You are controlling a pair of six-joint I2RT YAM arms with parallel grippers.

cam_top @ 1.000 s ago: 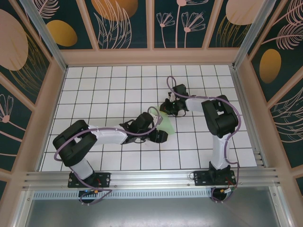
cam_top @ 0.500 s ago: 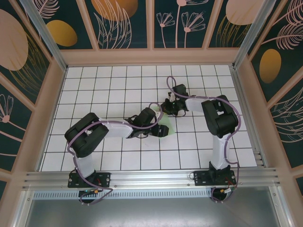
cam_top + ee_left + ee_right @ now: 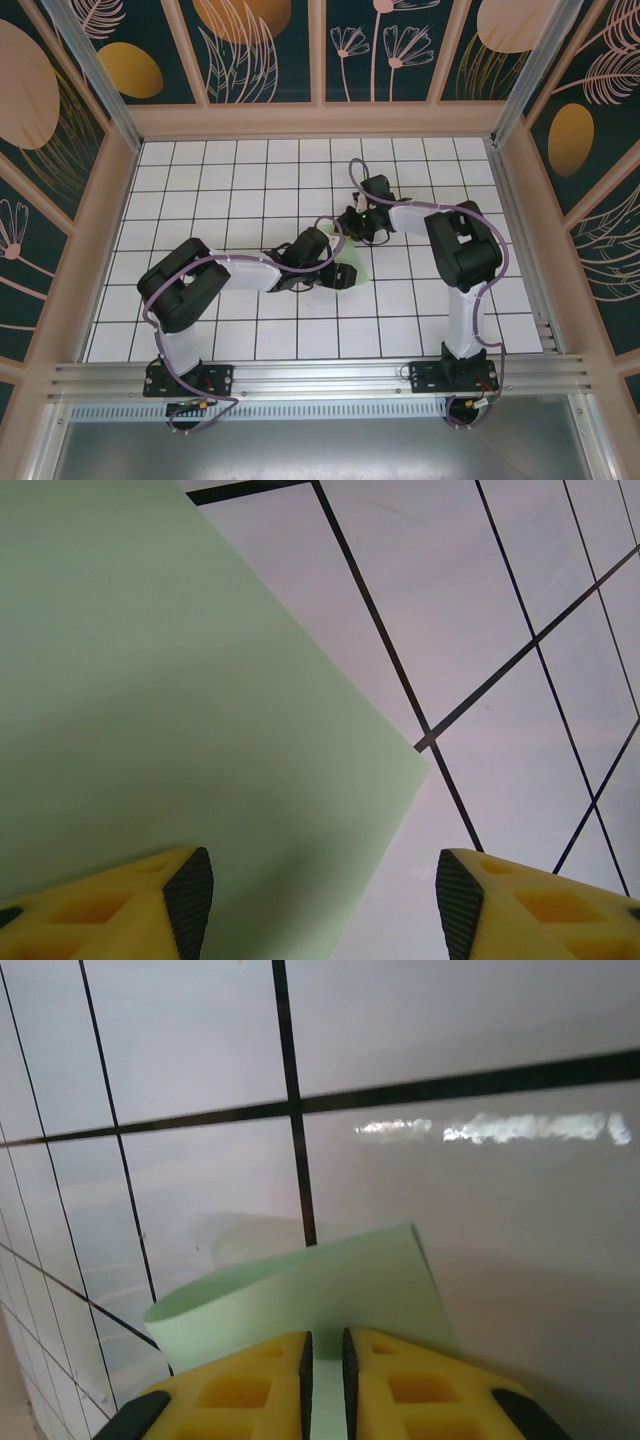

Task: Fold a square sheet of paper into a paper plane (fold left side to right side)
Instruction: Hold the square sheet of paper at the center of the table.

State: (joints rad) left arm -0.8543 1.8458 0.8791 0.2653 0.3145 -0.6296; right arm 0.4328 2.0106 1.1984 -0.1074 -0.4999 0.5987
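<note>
The square sheet of paper (image 3: 351, 268) is pale mint green and lies near the middle of the grid floor, partly folded over, with one flap curling upward (image 3: 300, 1295). My left gripper (image 3: 334, 276) hovers low over it, open. In the left wrist view its left finger (image 3: 188, 895) is above the sheet (image 3: 180, 700) and its right finger (image 3: 458, 900) is above bare tile, past the paper's corner. My right gripper (image 3: 352, 226) sits at the paper's far edge. Its jaws (image 3: 324, 1370) stand a narrow slit apart, with green paper showing through the slit.
The white tiled floor (image 3: 230, 190) with black grid lines is ringed by a low tan wall (image 3: 315, 120). A metal rail (image 3: 320, 375) runs along the near edge by both arm bases.
My left arm swung its elbow in and settled its gripper lower over the paper, which now lies flatter. The right jaws have parted a little. The right arm has barely moved.
</note>
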